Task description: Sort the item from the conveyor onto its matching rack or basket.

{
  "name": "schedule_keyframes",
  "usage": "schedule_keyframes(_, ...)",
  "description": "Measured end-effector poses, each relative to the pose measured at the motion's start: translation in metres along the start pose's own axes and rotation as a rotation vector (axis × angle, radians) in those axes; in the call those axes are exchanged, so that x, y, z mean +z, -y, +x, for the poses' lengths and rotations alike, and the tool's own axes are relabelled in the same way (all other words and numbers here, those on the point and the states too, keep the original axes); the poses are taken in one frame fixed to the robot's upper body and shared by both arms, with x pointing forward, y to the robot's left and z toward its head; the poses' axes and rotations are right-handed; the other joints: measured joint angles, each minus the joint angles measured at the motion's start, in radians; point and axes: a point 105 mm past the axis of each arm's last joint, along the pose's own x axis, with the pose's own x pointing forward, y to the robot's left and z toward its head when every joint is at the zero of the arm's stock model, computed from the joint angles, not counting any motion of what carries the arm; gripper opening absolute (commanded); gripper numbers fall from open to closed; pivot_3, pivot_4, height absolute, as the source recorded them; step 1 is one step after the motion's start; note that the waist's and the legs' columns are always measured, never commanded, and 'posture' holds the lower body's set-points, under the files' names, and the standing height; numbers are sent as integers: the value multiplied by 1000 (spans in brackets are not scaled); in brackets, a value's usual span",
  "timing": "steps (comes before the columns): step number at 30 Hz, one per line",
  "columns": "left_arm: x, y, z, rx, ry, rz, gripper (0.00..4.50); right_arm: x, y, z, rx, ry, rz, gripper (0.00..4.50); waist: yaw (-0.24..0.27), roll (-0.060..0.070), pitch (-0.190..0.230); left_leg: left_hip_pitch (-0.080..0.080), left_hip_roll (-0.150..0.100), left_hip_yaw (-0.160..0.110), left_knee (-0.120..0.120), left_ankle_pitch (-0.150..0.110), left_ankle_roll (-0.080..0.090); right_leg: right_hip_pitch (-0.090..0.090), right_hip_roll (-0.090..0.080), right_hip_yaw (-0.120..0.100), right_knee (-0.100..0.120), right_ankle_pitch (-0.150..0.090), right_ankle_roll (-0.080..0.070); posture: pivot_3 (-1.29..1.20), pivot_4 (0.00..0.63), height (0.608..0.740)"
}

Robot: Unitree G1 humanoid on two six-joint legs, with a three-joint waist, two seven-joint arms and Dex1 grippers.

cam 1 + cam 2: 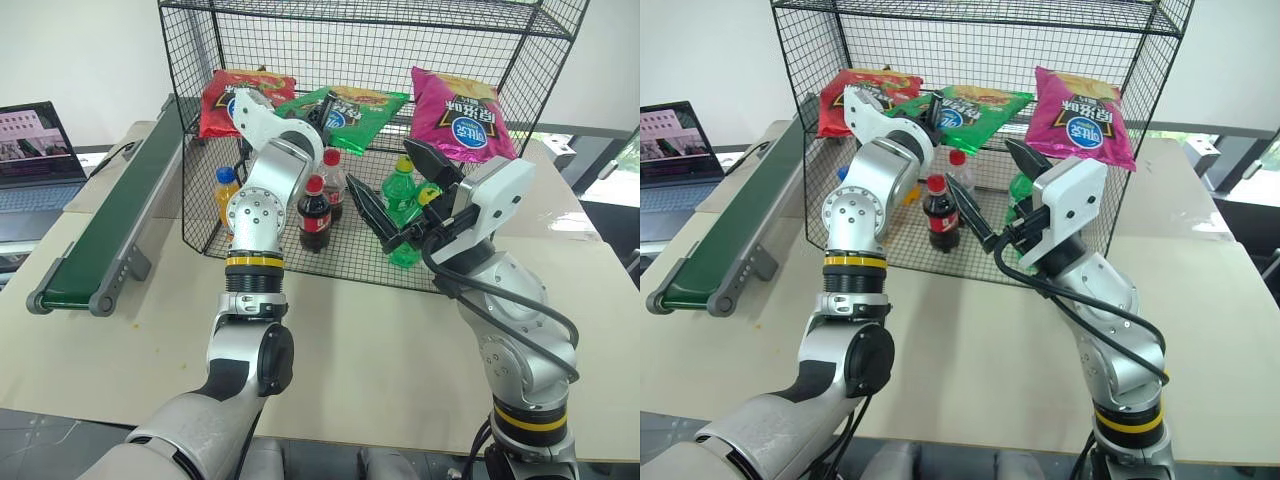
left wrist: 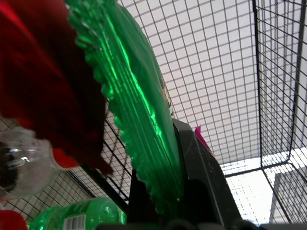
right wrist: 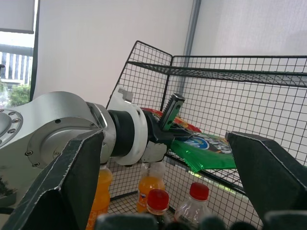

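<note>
The item, a shiny green crisp bag (image 1: 358, 110), lies on the middle shelf of the black wire rack (image 1: 370, 22), between a red bag (image 1: 222, 98) and a magenta bag (image 1: 462, 115). My left gripper (image 1: 322, 112) reaches into the rack and is shut on the green bag's near edge. In the left wrist view the bag's crimped edge (image 2: 139, 110) rests against a black finger (image 2: 204, 182). My right gripper (image 1: 400, 190) hangs open in front of the rack with nothing between its fingers. The dark green conveyor (image 1: 110, 215) runs along the left with no item on it.
On the rack's lower tier stand cola bottles (image 1: 315, 215), an orange drink bottle (image 1: 227, 192) and green bottles (image 1: 402, 195). A laptop (image 1: 35, 145) sits at the far left behind the conveyor. The beige table (image 1: 350, 340) spreads in front of the rack.
</note>
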Motion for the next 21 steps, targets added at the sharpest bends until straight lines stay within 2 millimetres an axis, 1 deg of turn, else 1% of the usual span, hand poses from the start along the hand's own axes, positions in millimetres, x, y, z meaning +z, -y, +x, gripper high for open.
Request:
schedule_keyframes(1,-2,3,-1,-16,-17,-3,1139,0,0,0,0,0,0,4500,-1,0,0,0,0,0,0,0,0,0,0,0,0,0,0,0,150,740)
schedule_keyframes(2,-3,6,-2,-29,-28,1,1662,0,0,0,0,0,0,4500,-1,0,0,0,0,0,0,0,0,0,0,0,0,0,0,0,150,740)
schedule_keyframes(4,-6,12,-4,-57,-51,6,2457,0,0,0,0,0,0,4500,-2,0,0,0,0,0,0,0,0,0,0,0,0,0,0,0,150,740)
schedule_keyframes(8,-14,23,-12,-118,-114,33,4192,0,-1,0,3,2,4,4500,-3,0,0,0,0,0,0,0,0,0,0,0,0,0,0,0,150,740)
schedule_keyframes(9,-14,23,-15,-129,-126,35,4452,0,-1,1,3,1,7,4500,-3,0,0,1,0,0,0,0,0,0,0,0,1,0,0,0,150,740)
schedule_keyframes(10,-15,20,-17,-126,-133,39,4452,-1,0,1,3,-1,8,4500,-4,0,0,1,0,0,0,0,0,0,0,0,1,0,0,0,150,740)
schedule_keyframes(12,-18,8,-23,-118,-164,46,4452,-3,1,1,2,-7,13,4500,-5,0,0,1,0,0,0,0,0,0,0,0,2,0,0,0,150,740)
schedule_keyframes(16,-16,2,-32,-130,-198,79,4452,-7,1,2,12,-18,24,4500,-5,1,0,1,0,-1,1,0,0,1,0,0,2,0,0,0,150,740)
schedule_keyframes(17,-16,-3,-35,-126,-217,92,4452,-6,0,3,20,-14,26,4500,-5,1,0,1,0,-1,1,0,0,1,0,0,2,0,0,0,150,740)
schedule_keyframes(20,-9,-21,-45,-113,-260,147,4452,-4,-1,4,33,-5,29,4500,-12,1,0,1,0,-2,0,0,0,0,0,0,3,0,0,0,150,740)
schedule_keyframes(21,-6,-22,-48,-123,-266,162,4452,-5,-1,4,33,-7,30,4500,-15,1,0,1,0,-2,0,0,0,0,0,0,3,0,0,0,150,740)
